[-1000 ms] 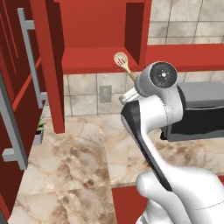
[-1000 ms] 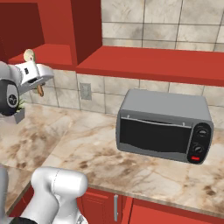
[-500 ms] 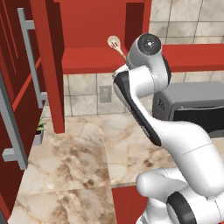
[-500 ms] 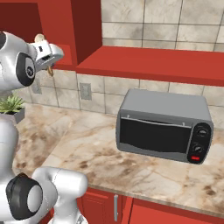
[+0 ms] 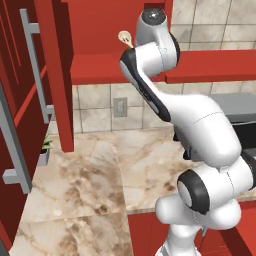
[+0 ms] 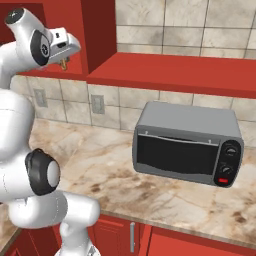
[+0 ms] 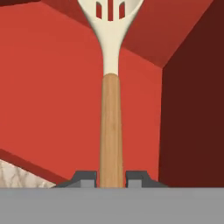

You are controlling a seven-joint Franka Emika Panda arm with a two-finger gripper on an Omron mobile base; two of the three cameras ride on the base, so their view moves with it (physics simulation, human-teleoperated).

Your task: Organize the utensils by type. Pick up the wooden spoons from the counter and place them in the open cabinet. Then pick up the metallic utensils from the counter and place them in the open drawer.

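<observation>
My gripper (image 7: 111, 178) is shut on a wooden spoon (image 7: 110, 118), low on its orange-brown handle. The spoon's pale slotted bowl points away from the hand into the open cabinet (image 7: 52, 96), with the red back wall behind it. In the left base view the arm reaches high up, and the spoon's bowl (image 5: 124, 36) shows just left of the wrist, in front of the open cabinet (image 5: 97, 30) and above its shelf. The counter (image 5: 95, 170) lies far below. The metallic utensils and the open drawer are out of view.
The cabinet door (image 5: 15, 100) with its grey bar handle (image 5: 36, 65) stands open at the left. A grey toaster oven (image 6: 185, 142) sits on the counter (image 6: 125, 185) at the right, under a doorless red shelf (image 6: 175, 72). A small plant (image 5: 46, 146) stands by the wall.
The arm has risen and carried the spoon up and slightly left, from in front of the shelf edge into the cabinet opening. The grip has stayed the same.
</observation>
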